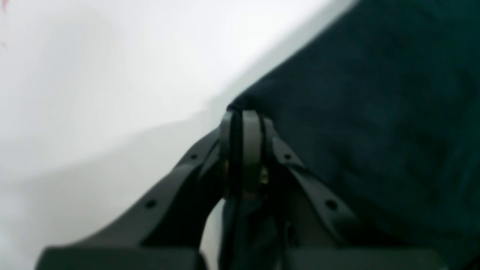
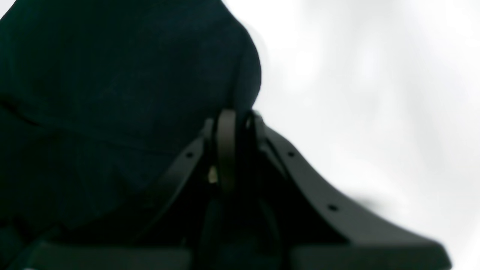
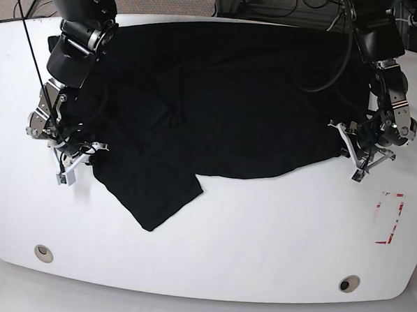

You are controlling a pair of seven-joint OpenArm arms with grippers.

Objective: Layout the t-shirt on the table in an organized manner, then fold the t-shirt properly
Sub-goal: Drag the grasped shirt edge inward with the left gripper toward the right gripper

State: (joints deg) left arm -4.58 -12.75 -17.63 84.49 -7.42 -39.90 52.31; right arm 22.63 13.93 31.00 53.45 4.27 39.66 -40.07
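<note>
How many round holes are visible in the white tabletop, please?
2: both in the glossy white tabletop, one hole near its lower left corner, one near its lower right. Others may be hidden under the black cloth t-shirt.

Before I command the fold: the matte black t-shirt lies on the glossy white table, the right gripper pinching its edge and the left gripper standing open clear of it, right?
Not quite: the left wrist view shows the left gripper shut on the black t-shirt, not open and clear. The rest is right.
</note>
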